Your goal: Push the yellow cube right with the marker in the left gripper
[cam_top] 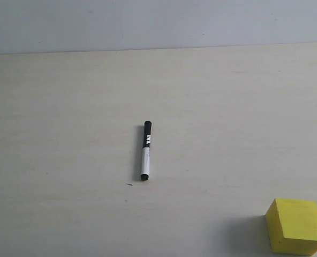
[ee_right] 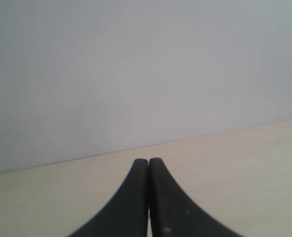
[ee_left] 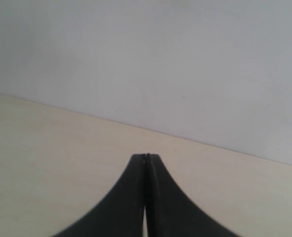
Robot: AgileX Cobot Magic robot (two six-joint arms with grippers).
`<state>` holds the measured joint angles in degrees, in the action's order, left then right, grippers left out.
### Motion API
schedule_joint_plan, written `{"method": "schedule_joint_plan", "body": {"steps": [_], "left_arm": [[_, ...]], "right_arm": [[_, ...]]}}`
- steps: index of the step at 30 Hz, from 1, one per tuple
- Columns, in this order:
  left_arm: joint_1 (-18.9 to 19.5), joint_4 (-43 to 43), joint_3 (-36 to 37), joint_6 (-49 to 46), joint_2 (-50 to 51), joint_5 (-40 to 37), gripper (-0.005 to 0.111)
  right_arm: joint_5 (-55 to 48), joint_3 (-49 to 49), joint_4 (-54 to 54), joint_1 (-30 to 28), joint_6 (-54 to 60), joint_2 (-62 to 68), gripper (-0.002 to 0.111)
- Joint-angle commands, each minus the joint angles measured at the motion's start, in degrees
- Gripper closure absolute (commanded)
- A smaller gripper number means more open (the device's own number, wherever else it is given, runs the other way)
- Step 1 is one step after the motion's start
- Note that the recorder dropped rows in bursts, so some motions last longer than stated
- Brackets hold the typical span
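The marker lies flat near the middle of the table in the exterior view, black cap toward the wall, white barrel toward the front. The yellow cube sits at the front right corner of that view, well apart from the marker. Neither arm shows in the exterior view. In the left wrist view my left gripper is shut with nothing between its black fingers, facing bare table and wall. My right gripper is likewise shut and empty in the right wrist view. Neither wrist view shows the marker or cube.
The pale wooden table runs back to a grey-white wall. A tiny dark speck lies just front-left of the marker.
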<state>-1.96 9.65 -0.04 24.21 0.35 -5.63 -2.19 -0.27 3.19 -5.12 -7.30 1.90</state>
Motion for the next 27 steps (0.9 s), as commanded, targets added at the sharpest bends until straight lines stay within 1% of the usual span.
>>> {"method": "schedule_joint_plan", "body": {"steps": [1, 27], "left_arm": [[0.18, 0.22, 0.04, -0.05, -0.35, 0.14, 0.107], [0.18, 0.22, 0.04, -0.05, -0.35, 0.14, 0.107]], "right_arm": [[0.33, 0.27, -0.34, -0.3, -0.08, -0.47, 0.108], [0.97, 0.27, -0.34, -0.3, -0.08, -0.47, 0.108]]}}
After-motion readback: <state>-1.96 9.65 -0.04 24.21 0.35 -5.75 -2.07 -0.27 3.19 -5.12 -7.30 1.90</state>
